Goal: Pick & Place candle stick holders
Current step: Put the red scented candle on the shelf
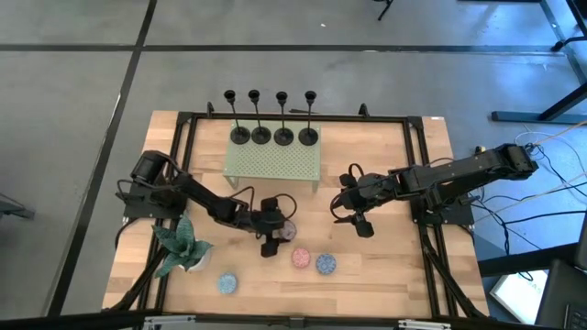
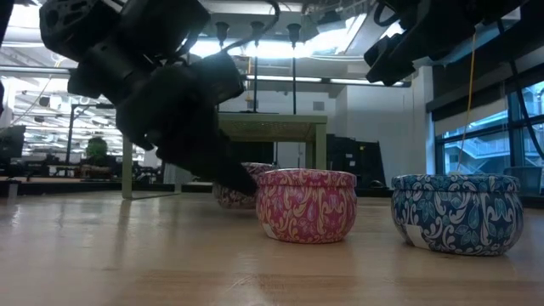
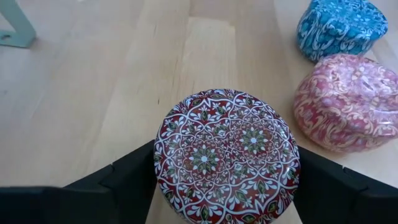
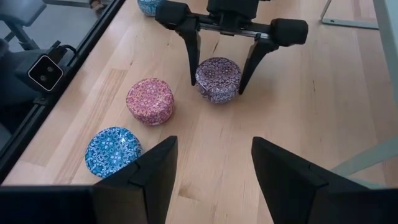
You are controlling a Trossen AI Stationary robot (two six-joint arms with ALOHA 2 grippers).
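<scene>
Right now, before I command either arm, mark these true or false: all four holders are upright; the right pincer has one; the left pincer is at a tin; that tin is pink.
1. All four candle stick holders stand upright in a row. True.
2. The right pincer holds a holder. False: it is open and empty.
3. The left pincer is around a tin. True.
4. That tin is pink. False: it is the maroon patterned tin; the pink tin sits free beside it.

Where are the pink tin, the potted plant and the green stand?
Pink tin (image 2: pixel 307 204), low view, on its patterned side wall.
Potted plant (image 1: pixel 181 243), high view, on its leaves.
Green stand (image 1: pixel 273 161), high view, on its perforated top.
</scene>
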